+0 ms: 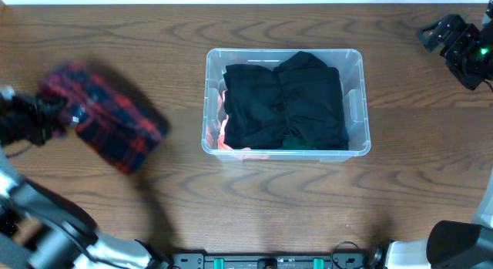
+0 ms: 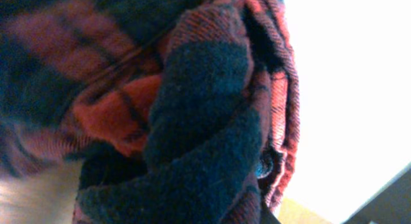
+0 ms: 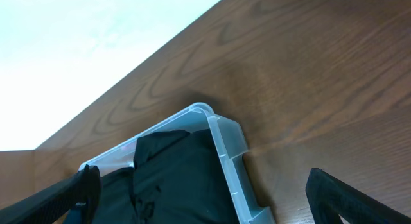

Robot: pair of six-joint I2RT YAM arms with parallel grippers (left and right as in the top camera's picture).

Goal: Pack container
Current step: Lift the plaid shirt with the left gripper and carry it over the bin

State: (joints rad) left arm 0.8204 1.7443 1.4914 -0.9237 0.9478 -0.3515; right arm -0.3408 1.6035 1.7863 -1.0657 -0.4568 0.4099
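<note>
The clear plastic container [image 1: 359, 107] sits mid-table and holds a folded black garment [image 1: 285, 99] over something pinkish-red at its left wall. My left gripper [image 1: 65, 115] at the far left is shut on a red and navy plaid garment [image 1: 108, 126], which is blurred and held above the table. In the left wrist view the plaid garment [image 2: 192, 108] fills most of the frame and hides the jaws. My right gripper [image 1: 443, 34] is open and empty at the far right corner. The right wrist view shows the container's corner [image 3: 225, 147] and the black garment [image 3: 173, 179] between its spread fingers.
The brown wooden table [image 1: 254, 200] lies all around the container. The right arm's body [image 1: 470, 57] is at the front right edge. Arm bases stand along the front edge [image 1: 277, 261].
</note>
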